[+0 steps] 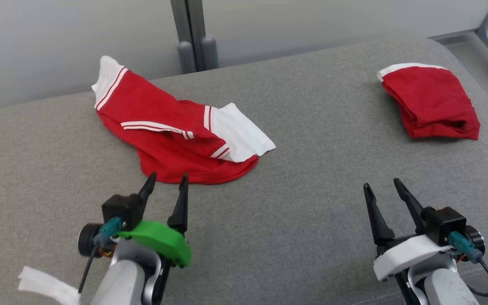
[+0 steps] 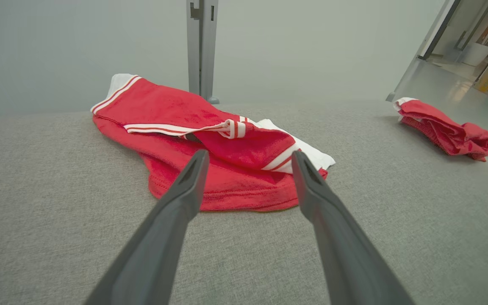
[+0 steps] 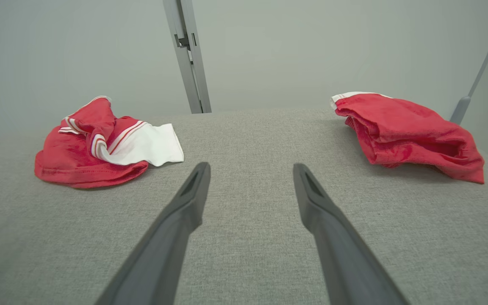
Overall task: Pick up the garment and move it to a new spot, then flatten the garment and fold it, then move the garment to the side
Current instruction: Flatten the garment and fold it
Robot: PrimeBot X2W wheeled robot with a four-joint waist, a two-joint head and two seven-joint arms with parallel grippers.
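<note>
1. left tool [image 1: 168, 176]: green collar, two long dark fingers spread as wide as they go, nothing between them, nothing held. Tips at the near hem of the garment; hovering above and short of it, not touching the cloth.

2. right tool [image 1: 381, 183]: white collar, fingers likewise fully spread, empty. Poised over bare grey cloth, no garment near its tips.

3. red jersey [image 1: 172, 135]: the task's garment. White sleeves, red-and-white striped trim. Crumpled and partly doubled over itself, directly ahead of the left tool; ahead and well to the left of the right tool. One white sleeve splayed out on the side toward the right tool.

4. folded red garment [image 1: 432, 103]: white band at its far edge, compact and layered. Ahead and to the right of the right tool, well apart from it, close to the far right edge.

5. desk [image 1: 303, 212]: grey woven covering, rounded far edge, carrying both garments.

Progress, as judged: opening step only. Jersey not yet gripped, lifted, moved, flattened, folded or set aside; every stage left to do. Folded piece at the right probably a finished item, not part of the present work. Next call, likely: left tool closing on the near hem, with care not to pinch the desk covering along with it.
</note>
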